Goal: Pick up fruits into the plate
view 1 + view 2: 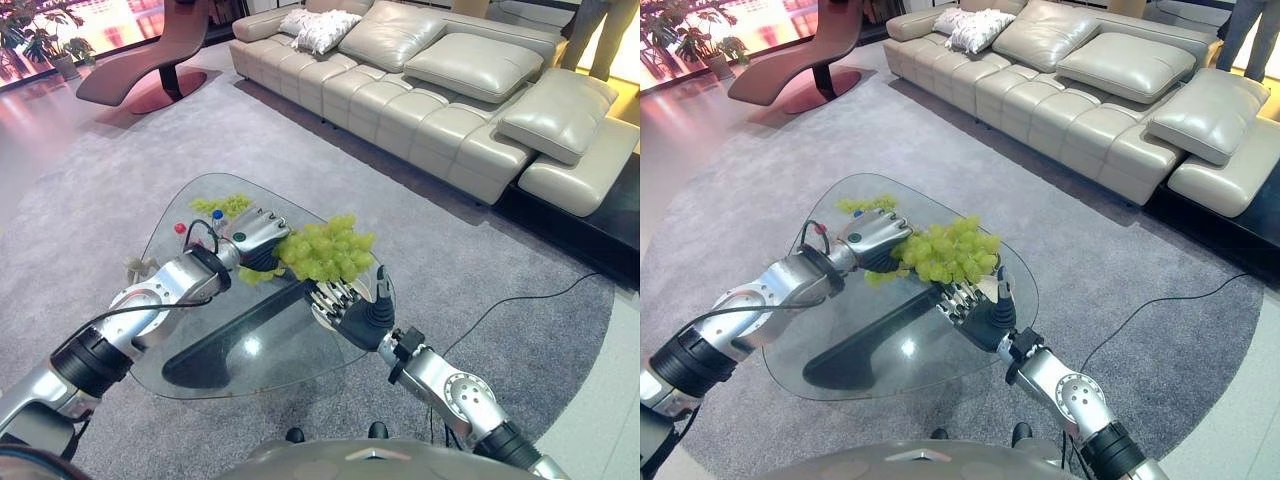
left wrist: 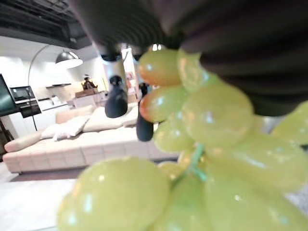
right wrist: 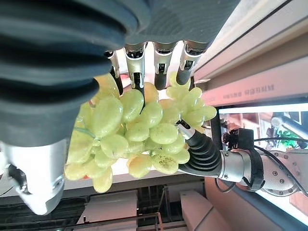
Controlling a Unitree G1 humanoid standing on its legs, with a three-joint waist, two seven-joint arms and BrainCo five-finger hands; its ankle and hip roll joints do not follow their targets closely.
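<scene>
Green grapes (image 1: 325,250), a big bunch of them, hang in the air over the glass table (image 1: 250,350), between the robot's two hands. The left hand (image 1: 255,238) has its fingers curled round the end of the bunch nearest it and carries it clear of the tabletop. The right hand (image 1: 345,305) sits just under and beside the bunch with its fingers straight and relaxed, cupped as if to support it; from where I stand I cannot say whether those fingers actually touch the fruit.

As for progress, I judge the job to be in its middle: one bunch is lifted but not yet set down anywhere. A second, smaller bunch of grapes (image 1: 222,206) lies on the far part of the table, untouched, so that one is left to do. I cannot make out a plate anywhere on the glass, so where the lifted bunch should go is not clear to me.

The lifted bunch lies roughly level, its long axis running across the table from the left hand toward the robot's right, the fat rounded end pointing right and slightly away toward the sofa (image 1: 440,90). Its grapes droop a little below the grasp.
</scene>
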